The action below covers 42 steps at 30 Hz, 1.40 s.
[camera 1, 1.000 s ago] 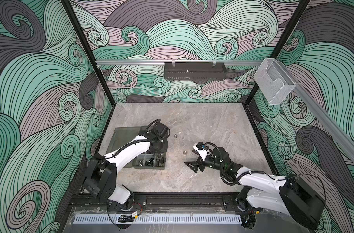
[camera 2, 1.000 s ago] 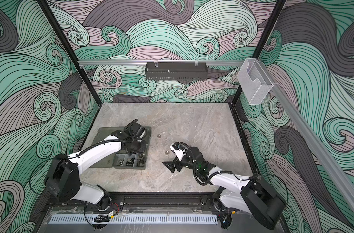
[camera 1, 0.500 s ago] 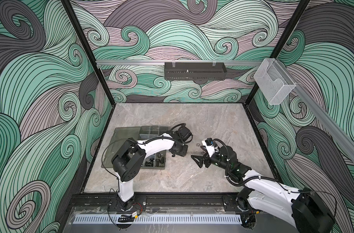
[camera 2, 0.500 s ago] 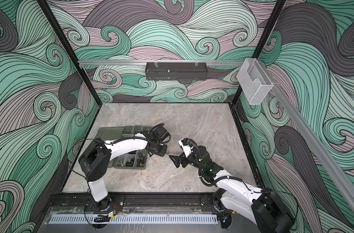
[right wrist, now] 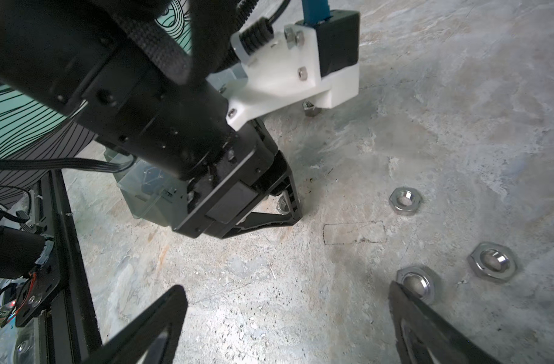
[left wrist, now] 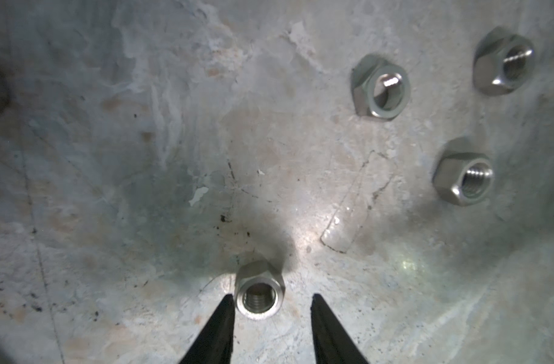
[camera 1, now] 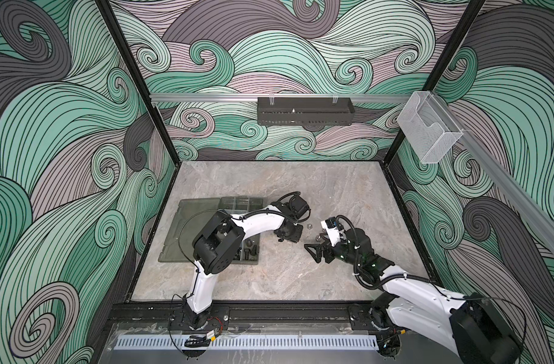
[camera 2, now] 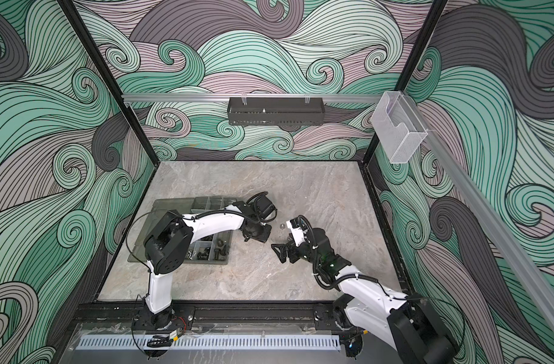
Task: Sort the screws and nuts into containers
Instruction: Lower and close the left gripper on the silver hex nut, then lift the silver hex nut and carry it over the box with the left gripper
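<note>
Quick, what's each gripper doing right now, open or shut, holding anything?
Left gripper: open, a silver nut lying between its jaws, not gripped.
Right gripper: open, holding nothing.

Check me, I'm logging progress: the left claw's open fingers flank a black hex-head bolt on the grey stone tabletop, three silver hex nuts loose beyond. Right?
Not a bolt. In the left wrist view the open left claw flanks a shiny silver hex nut on the grey stone tabletop; the three other silver hex nuts lie loose beyond.
</note>
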Motion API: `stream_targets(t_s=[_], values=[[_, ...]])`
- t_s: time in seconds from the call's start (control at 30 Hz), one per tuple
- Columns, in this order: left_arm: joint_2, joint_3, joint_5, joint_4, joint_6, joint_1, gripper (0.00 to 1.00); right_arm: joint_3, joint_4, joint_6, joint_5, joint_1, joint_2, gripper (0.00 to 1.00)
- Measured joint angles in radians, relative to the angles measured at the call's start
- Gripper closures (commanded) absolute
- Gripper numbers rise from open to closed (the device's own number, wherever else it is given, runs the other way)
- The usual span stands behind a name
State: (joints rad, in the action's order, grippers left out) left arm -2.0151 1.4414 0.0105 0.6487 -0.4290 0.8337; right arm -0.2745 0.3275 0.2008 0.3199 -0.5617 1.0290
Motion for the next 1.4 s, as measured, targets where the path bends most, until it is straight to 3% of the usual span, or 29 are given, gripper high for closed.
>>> stream_targets(t_s=[0.8,1.4], values=[[-0.048,0.026,-0.022,0.041,0.026,0.000,0.62,-0.009,0.020,0.011,0.023,0.001,0.030,0.01],[-0.050,0.030,-0.035,0.045,0.015,0.000,0.80,-0.021,0.039,0.017,0.048,0.001,0.079,0.01]])
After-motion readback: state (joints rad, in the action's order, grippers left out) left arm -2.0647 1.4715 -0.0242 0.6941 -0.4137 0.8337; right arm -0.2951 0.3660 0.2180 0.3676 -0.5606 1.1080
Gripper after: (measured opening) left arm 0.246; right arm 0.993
